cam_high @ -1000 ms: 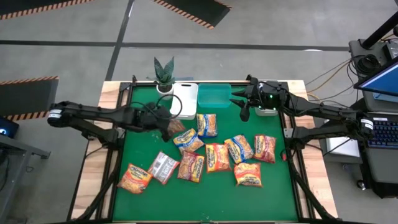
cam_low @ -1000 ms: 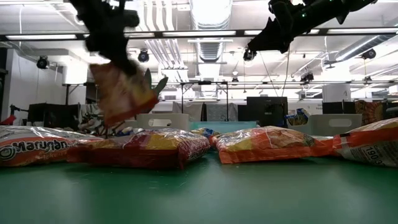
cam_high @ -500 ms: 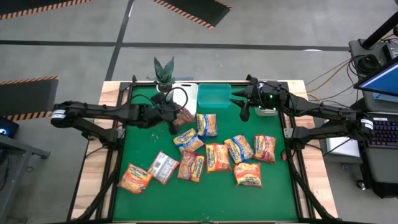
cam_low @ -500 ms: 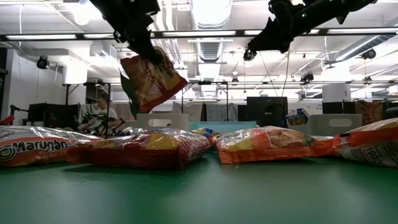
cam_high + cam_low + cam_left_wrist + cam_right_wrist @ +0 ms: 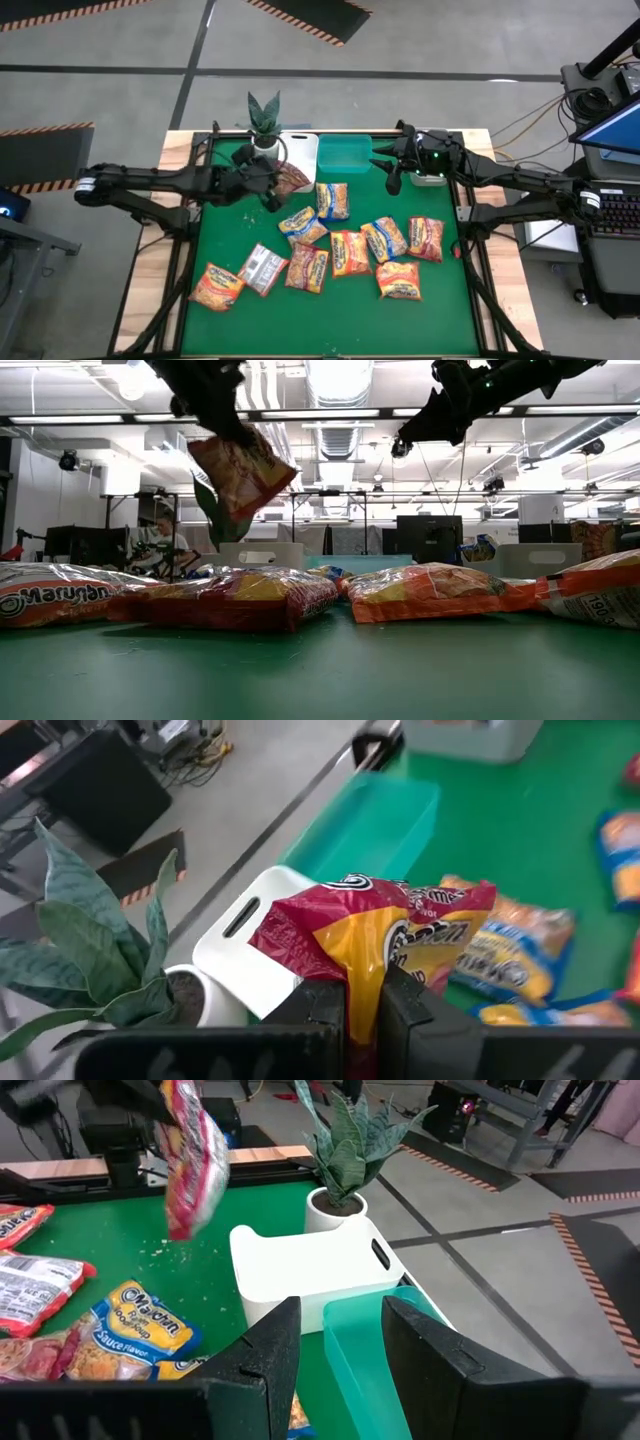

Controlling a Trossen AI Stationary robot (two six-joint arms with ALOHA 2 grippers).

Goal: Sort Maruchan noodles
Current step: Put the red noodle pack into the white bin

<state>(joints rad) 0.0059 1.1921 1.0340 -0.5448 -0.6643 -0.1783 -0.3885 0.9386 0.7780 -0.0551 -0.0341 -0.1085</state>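
Observation:
My left gripper (image 5: 270,189) is shut on a red and yellow noodle packet (image 5: 291,180), held in the air just short of the white bin (image 5: 300,150) at the table's far edge. In the low view the packet (image 5: 240,475) hangs high above the mat. Several other Maruchan packets (image 5: 350,250) lie flat on the green mat (image 5: 440,310). My right gripper (image 5: 392,178) hovers open beside the teal bin (image 5: 343,153), holding nothing. My left gripper pinches the packet by one end (image 5: 362,975) between its two fingers (image 5: 318,1010). It comes from the table's left, slanting a little downward. The packet sticks out past the fingertips, crumpled at the pinch and tilted, clear of the mat and the bins.
A potted plant (image 5: 264,118) stands at the far edge, left of the white bin. A grey bin (image 5: 430,178) sits under my right arm, right of the teal one. Crumbs dot the mat near the white bin. Bare mat lies along the near edge.
My left gripper has risen and gone toward the table's far edge and the white bin, tipping up toward level and rolling. The packet has gone with it, higher now and turned flatter, still clear of the mat.

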